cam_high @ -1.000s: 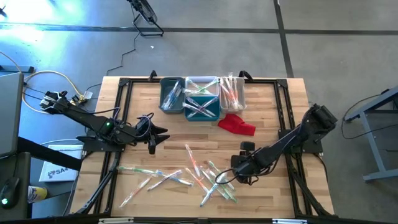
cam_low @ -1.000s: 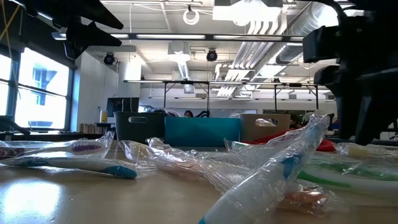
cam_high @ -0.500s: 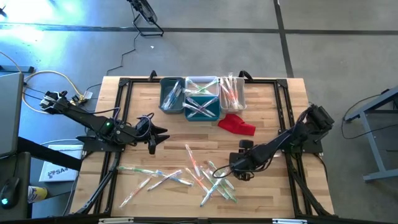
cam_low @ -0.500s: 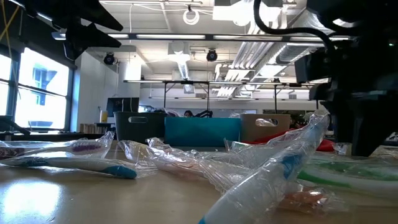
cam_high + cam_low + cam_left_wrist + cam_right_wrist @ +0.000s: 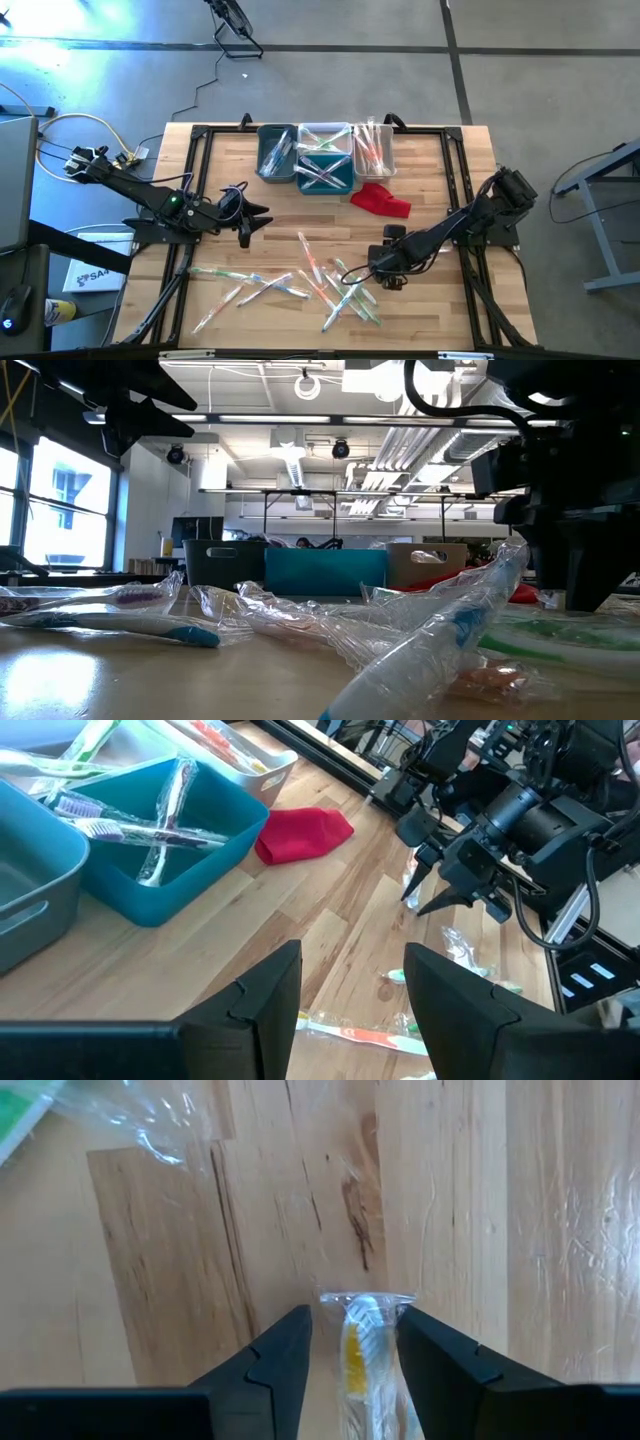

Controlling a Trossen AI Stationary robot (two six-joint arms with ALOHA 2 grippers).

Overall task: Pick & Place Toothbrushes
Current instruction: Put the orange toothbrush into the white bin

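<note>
A wooden slatted surface (image 5: 430, 160) framed by black rails is seen from above. Many thin toothbrushes in clear plastic wrappers (image 5: 320, 285), with green, orange, blue and white handles, are scattered across its near half. The right hand (image 5: 368, 275) is lowered at the right edge of this scatter, its fingers (image 5: 275, 1355) apart on either side of the end of one wrapped toothbrush with a yellow-orange handle (image 5: 357, 1350); whether the wrapper is pressed cannot be told. Crinkled wrappers of neighbouring brushes are crowded just beside it. The left hand (image 5: 247, 222) is held above bare wood at the left, well apart from the scatter, its fingers (image 5: 265, 995) apart and empty. Along the far edge four small rectangular bins are grouped touching: a grey plastic bin (image 5: 262, 165), a teal plastic bin (image 5: 345, 182) and two whitish plastic bins (image 5: 388, 160), each with wrapped brushes inside. A crumpled red cloth (image 5: 381, 201) is laid just in front of the right whitish bin, between the bins and the right hand
</note>
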